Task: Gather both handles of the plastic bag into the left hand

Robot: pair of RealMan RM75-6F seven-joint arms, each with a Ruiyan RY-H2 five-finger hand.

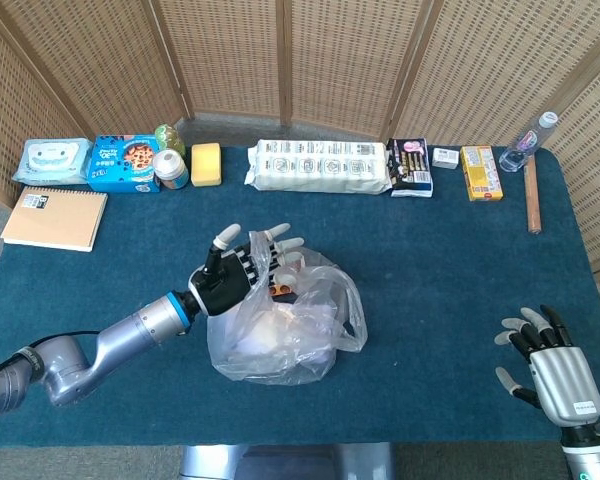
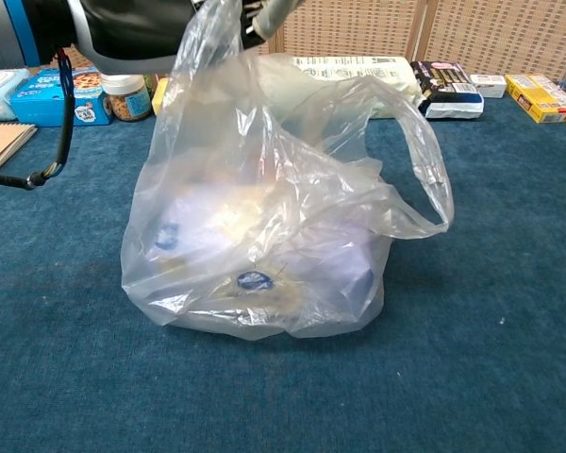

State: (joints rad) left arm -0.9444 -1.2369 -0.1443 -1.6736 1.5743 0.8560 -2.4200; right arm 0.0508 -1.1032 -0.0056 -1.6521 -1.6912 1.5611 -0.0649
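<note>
A clear plastic bag holding packaged goods stands mid-table on the blue cloth. My left hand is over the bag's top left, fingers spread, with the left handle caught on it and drawn upward. In the chest view the left hand is at the top edge, mostly cut off. The other handle hangs as a free loop on the bag's right side. My right hand rests open near the front right corner, far from the bag.
Along the table's back edge lie a wipes pack, a cookie box, a long white pack, a yellow box and a bottle. A notebook lies far left, a wooden stick far right.
</note>
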